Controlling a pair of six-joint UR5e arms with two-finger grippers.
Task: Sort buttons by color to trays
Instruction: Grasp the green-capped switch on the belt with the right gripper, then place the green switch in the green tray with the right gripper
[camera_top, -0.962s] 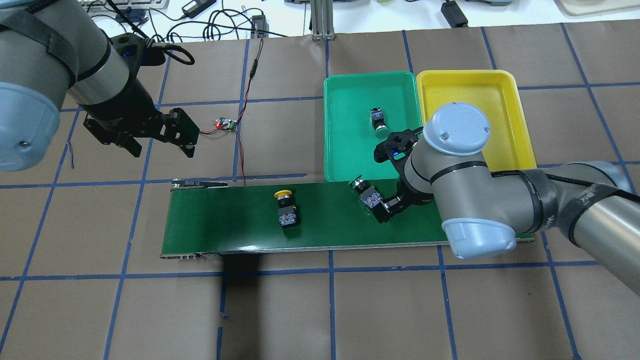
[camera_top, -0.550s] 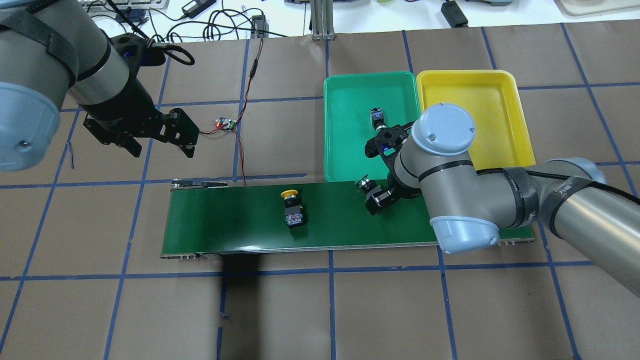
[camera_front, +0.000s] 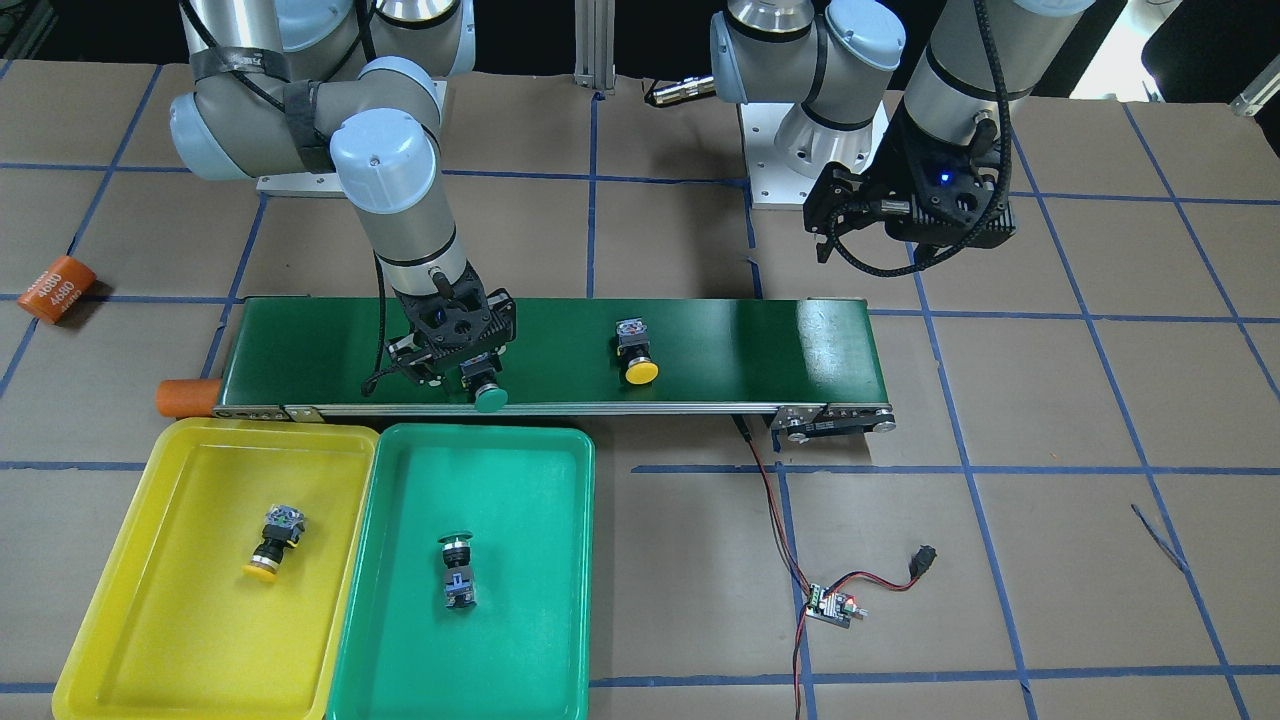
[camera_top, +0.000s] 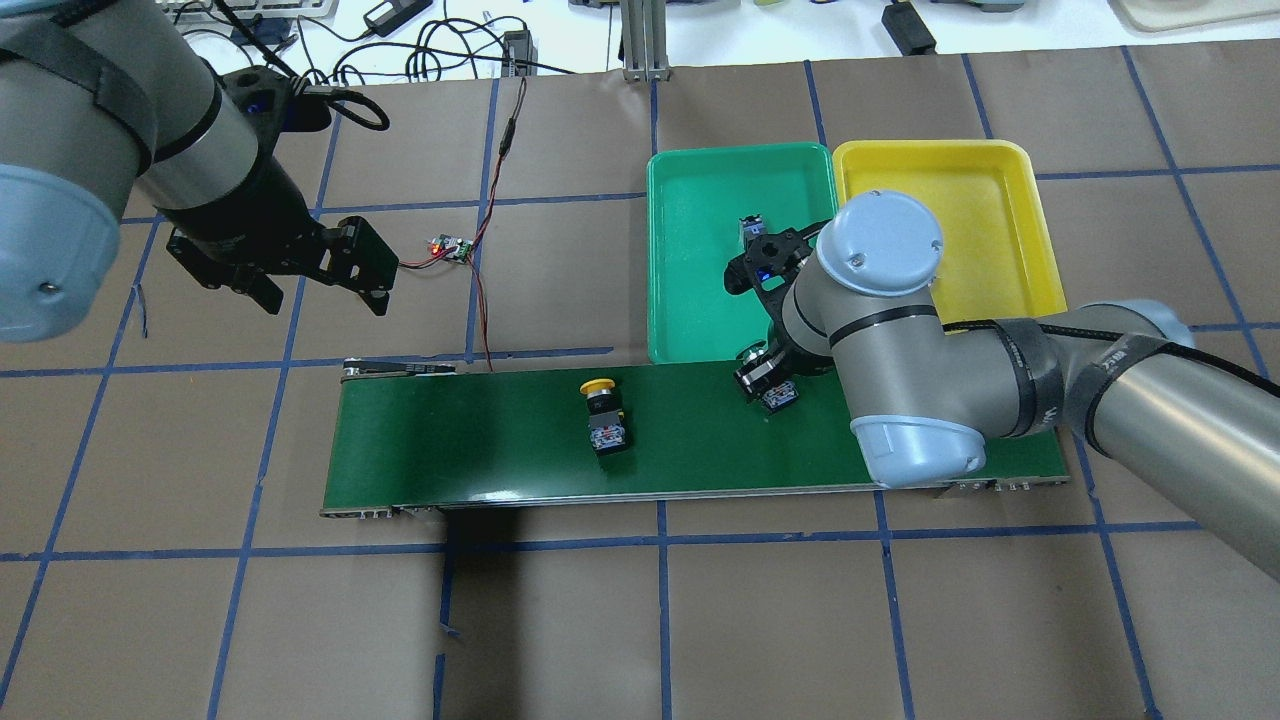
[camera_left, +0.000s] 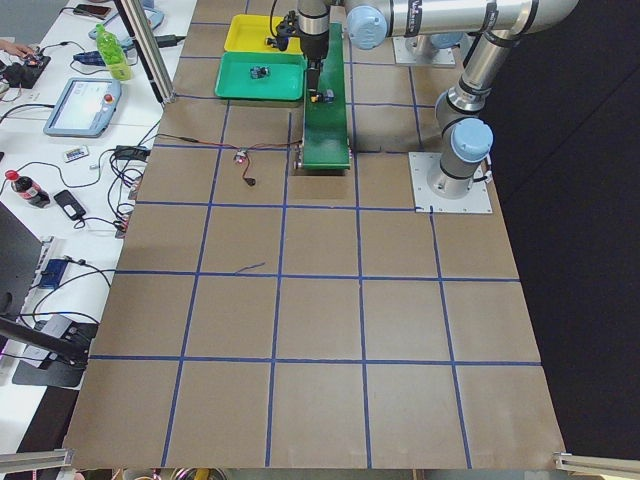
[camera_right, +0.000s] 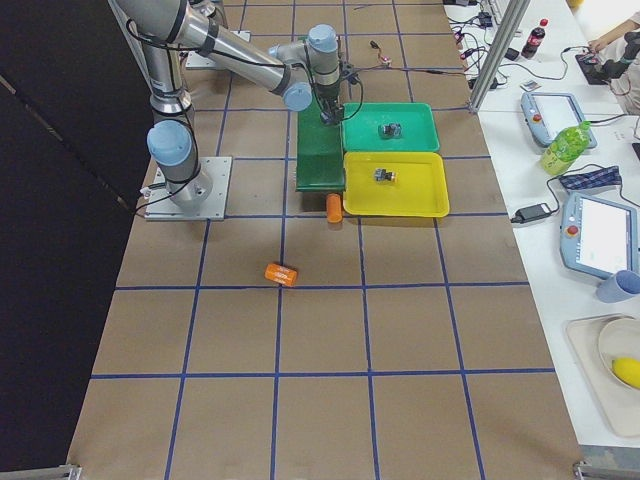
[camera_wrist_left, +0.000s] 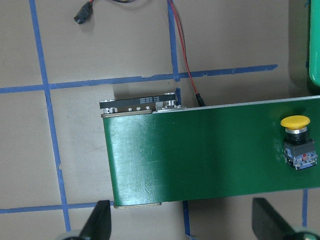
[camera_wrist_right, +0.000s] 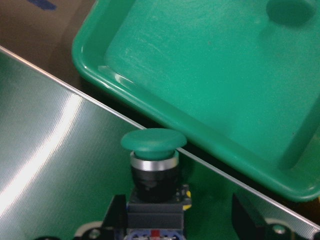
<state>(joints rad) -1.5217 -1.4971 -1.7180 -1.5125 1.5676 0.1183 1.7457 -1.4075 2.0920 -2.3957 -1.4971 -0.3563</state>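
Because likely light, stiff and smooth-capped, pinch green button (camera_wrist_right: 152, 165) by its square black body, with right gripper (camera_wrist_right: 182, 220) spread astride it and left gripper (camera_wrist_left: 182, 227) spread, empty.

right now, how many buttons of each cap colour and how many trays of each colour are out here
yellow-capped buttons: 2
green-capped buttons: 2
yellow tray: 1
green tray: 1
total: 6
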